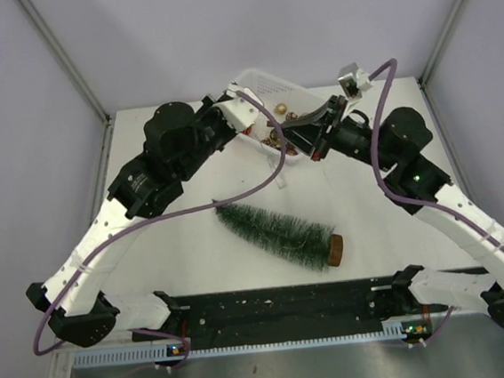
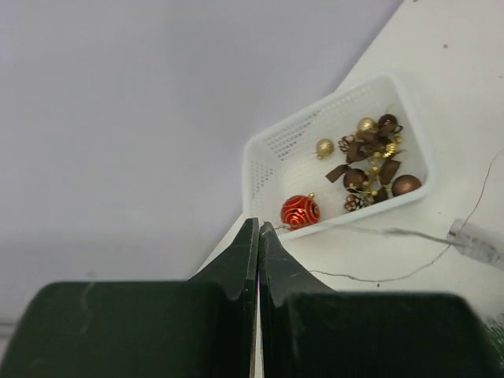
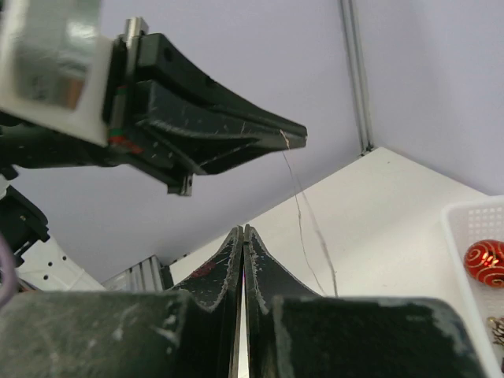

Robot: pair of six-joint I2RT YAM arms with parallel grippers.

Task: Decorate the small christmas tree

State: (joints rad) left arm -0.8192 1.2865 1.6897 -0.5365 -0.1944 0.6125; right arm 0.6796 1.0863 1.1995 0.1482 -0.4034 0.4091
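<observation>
The small christmas tree (image 1: 278,231) lies on its side mid-table, its tip to the left and its brown disc base (image 1: 335,249) to the right. My left gripper (image 1: 262,124) (image 2: 259,224) hangs raised by the basket's near corner, shut on a thin wire (image 3: 299,197) that drops from its tip (image 3: 293,134) to the table. In the left wrist view the wire (image 2: 354,228) runs right to a clear plastic piece (image 2: 476,242). My right gripper (image 1: 293,136) (image 3: 242,230) is shut just right of the left one, and nothing shows between its fingers.
A white mesh basket (image 1: 268,80) (image 2: 260,153) (image 3: 472,209) stands at the back centre. It holds a red bauble (image 2: 300,211) (image 3: 484,262), gold and brown baubles, pine cones and bows. Grey walls close the back and both sides.
</observation>
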